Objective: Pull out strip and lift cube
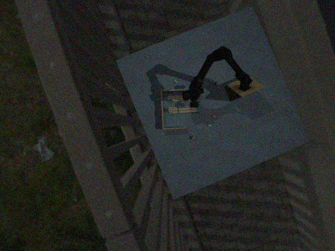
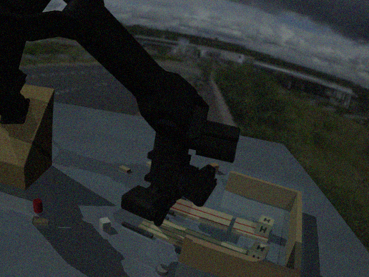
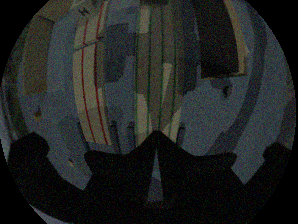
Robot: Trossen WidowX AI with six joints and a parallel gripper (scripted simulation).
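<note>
My gripper [image 2: 159, 222] [image 3: 156, 133] is shut and empty, pointing down above the green-striped strip [image 2: 153, 227] [image 3: 156, 65], whose visible length shows no gap; part is shaded and its far end is cut off in the wrist view. The red-striped strip [image 2: 205, 214] [image 3: 89, 95] [image 1: 186, 110] lies beside it and has a crosswise gap towards its far part. A cube marked H [image 2: 263, 229] [image 3: 84, 11] sits on the red strip's far end. Another cube marked H [image 2: 261, 247] sits at the green strip's far end, partly behind the tray wall.
A three-sided wooden tray [image 1: 162, 116] [image 2: 259, 188] surrounds the far ends. Dark rods [image 2: 138, 229] [image 3: 115, 137] flank the near ends. A red cylinder [image 2: 38, 205], a white cube [image 2: 104, 222] and small wooden blocks [image 2: 125, 168] [image 2: 40, 221] lie nearby. The arm base stands on a wooden block [image 2: 13, 163].
</note>
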